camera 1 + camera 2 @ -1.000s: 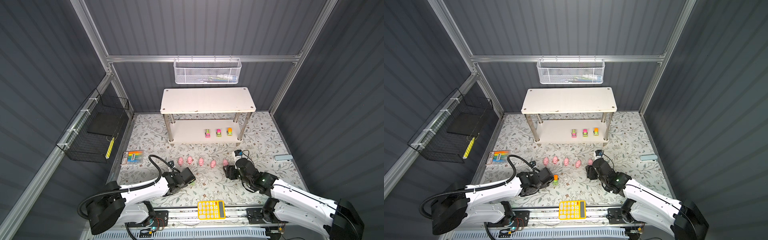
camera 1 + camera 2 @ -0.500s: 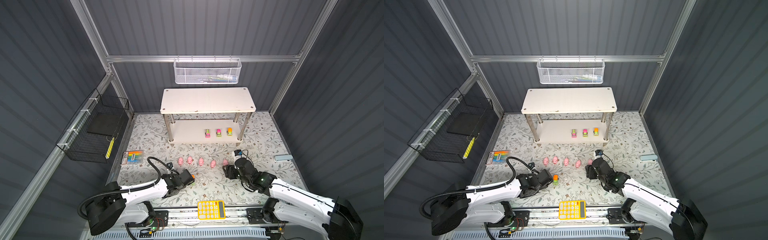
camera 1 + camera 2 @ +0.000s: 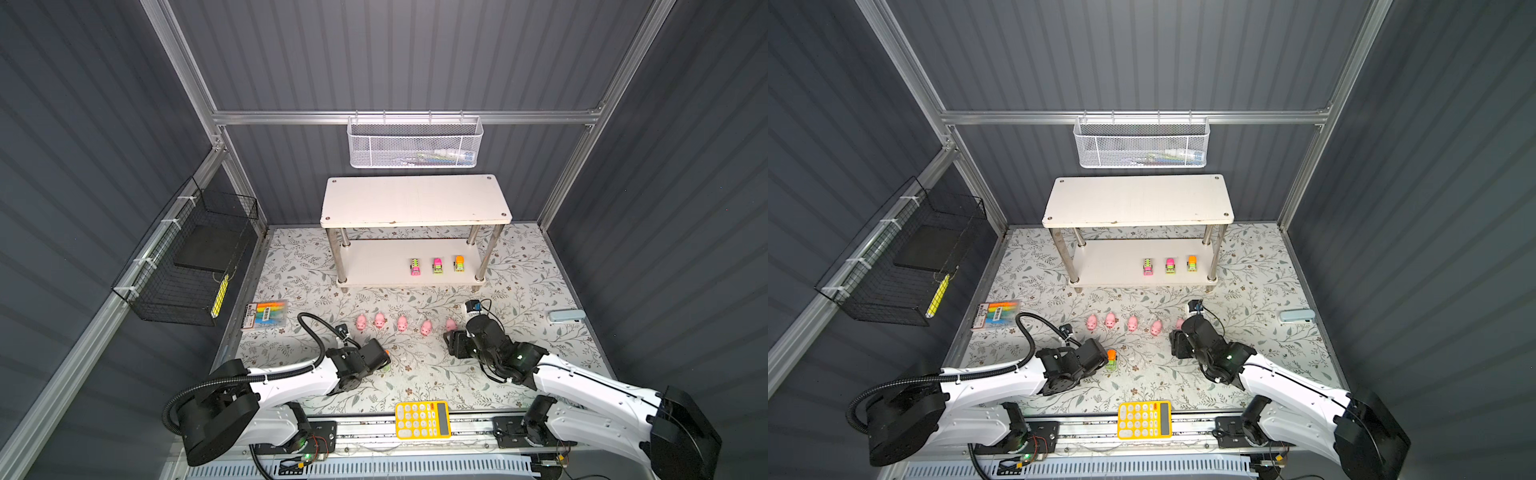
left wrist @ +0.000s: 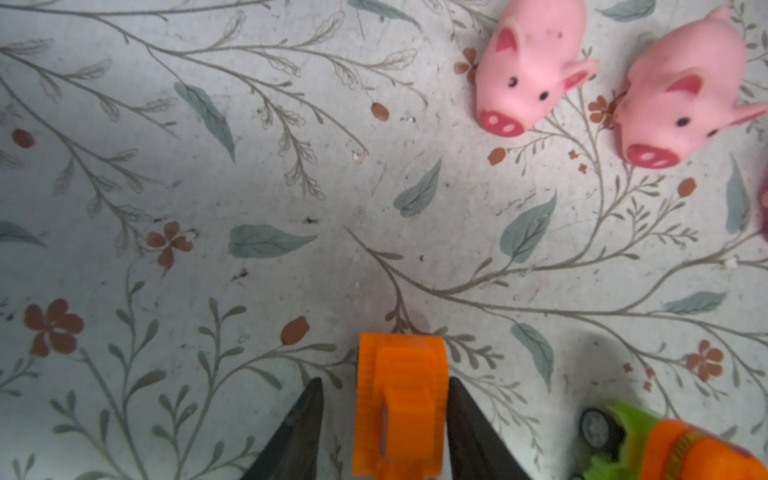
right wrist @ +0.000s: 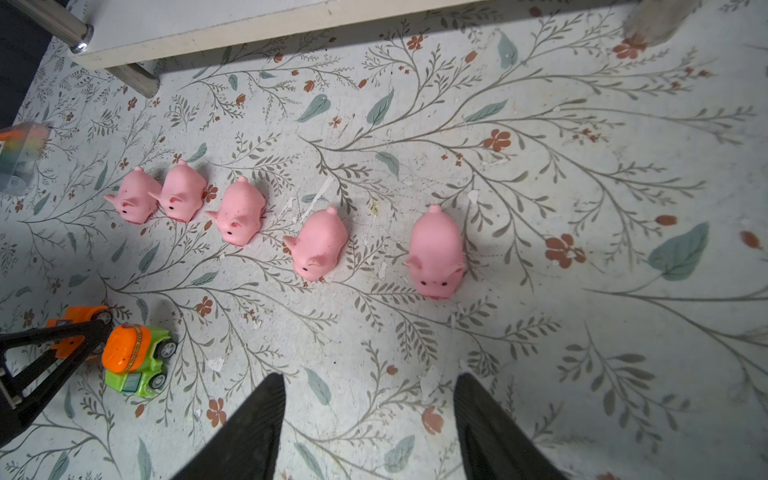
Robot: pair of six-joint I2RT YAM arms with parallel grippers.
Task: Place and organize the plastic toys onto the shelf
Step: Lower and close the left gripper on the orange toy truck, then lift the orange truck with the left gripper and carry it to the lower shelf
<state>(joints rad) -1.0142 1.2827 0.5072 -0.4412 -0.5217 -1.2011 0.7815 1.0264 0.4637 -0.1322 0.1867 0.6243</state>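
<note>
My left gripper (image 4: 384, 386) stands open around a small orange vehicle (image 4: 401, 407) on the floral mat. One finger touches the toy and a gap shows at the other. A green truck with an orange drum (image 5: 135, 361) stands just beside it. Several pink pigs (image 3: 402, 323) form a row in front of the shelf (image 3: 415, 199). Three toy vehicles (image 3: 437, 265) sit on the shelf's lower board. My right gripper (image 5: 370, 382) is open and holds nothing. It hovers low over the mat just short of the nearest pig (image 5: 436, 253).
A yellow calculator (image 3: 422, 419) lies at the mat's front edge and a marker pack (image 3: 266, 314) at its left. A pale blue object (image 3: 565, 316) lies at the right. A black wire basket (image 3: 187, 266) hangs on the left wall, a white mesh basket (image 3: 415, 143) above the shelf.
My left gripper has narrowed its jaws around the orange vehicle and shifted slightly. The right arm has moved slightly.
</note>
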